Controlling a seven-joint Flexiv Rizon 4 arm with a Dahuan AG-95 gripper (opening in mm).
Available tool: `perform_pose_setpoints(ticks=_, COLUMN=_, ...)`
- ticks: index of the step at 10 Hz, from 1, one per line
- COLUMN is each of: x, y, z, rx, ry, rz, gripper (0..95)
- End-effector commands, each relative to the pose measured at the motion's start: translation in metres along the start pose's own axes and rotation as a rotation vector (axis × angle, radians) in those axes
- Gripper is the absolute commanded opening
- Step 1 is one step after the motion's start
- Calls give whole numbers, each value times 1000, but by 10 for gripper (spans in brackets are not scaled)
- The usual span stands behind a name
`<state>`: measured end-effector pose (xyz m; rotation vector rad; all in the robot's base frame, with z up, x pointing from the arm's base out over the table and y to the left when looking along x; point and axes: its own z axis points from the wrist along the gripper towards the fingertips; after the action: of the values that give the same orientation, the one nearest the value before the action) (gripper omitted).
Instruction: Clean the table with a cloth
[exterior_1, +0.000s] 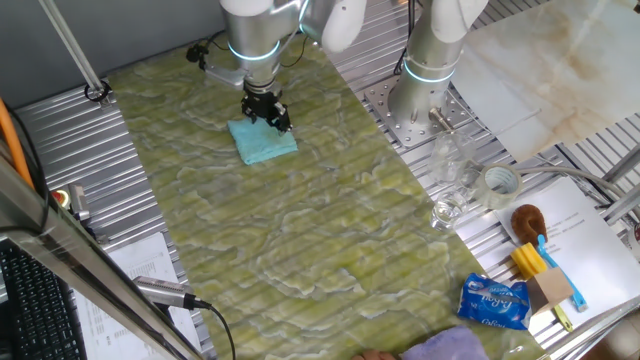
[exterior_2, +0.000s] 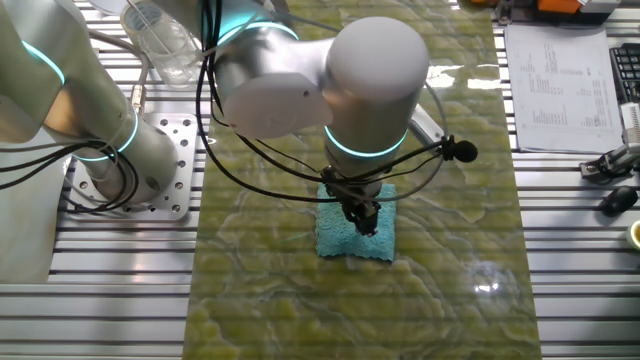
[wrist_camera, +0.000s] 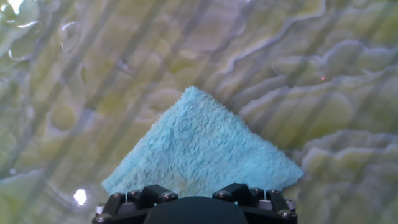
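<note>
While the cloth (exterior_1: 264, 142) is lying flat on the yellow-green surface (exterior_1: 300, 220) toward its far end, the tool (exterior_1: 268, 113) is hovering over the cloth's far edge. Its fingers are parted, not gripping fabric. A blue packet (exterior_1: 494, 303) is sitting well apart at right.

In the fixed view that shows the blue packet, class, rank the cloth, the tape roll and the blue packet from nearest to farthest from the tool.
1. Cloth: directly under the tool.
2. Tape roll: off the table's right edge.
3. Blue packet: bottom right, at the near end.
</note>
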<state>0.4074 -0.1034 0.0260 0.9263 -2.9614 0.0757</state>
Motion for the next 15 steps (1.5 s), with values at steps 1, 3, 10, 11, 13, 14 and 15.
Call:
perform_pose_setpoints(ticks=1, x=2, y=0, z=-1, rx=5, ry=-5, rz=-18, gripper=760)
perform_pose_setpoints(ticks=3, x=2, y=0, z=-2, rx=4, ry=-5, rz=-8, gripper=760)
perform_pose_setpoints(ticks=10, x=2, y=0, z=-1, rx=9, ry=2, rz=78, gripper=760)
perform_pose_setpoints(ticks=11, x=4, y=-2, z=6, rx=11, ry=-4, rz=79, gripper=760)
perform_pose_setpoints(ticks=13, x=3, y=-5, z=18, rx=14, ry=-25, rz=70, gripper=760)
perform_pose_setpoints(ticks=14, x=3, y=-5, z=19, rx=14, ry=-29, rz=66, gripper=760)
perform_pose_setpoints(ticks=15, x=3, y=-5, z=19, rx=14, ry=-31, rz=65, gripper=760)
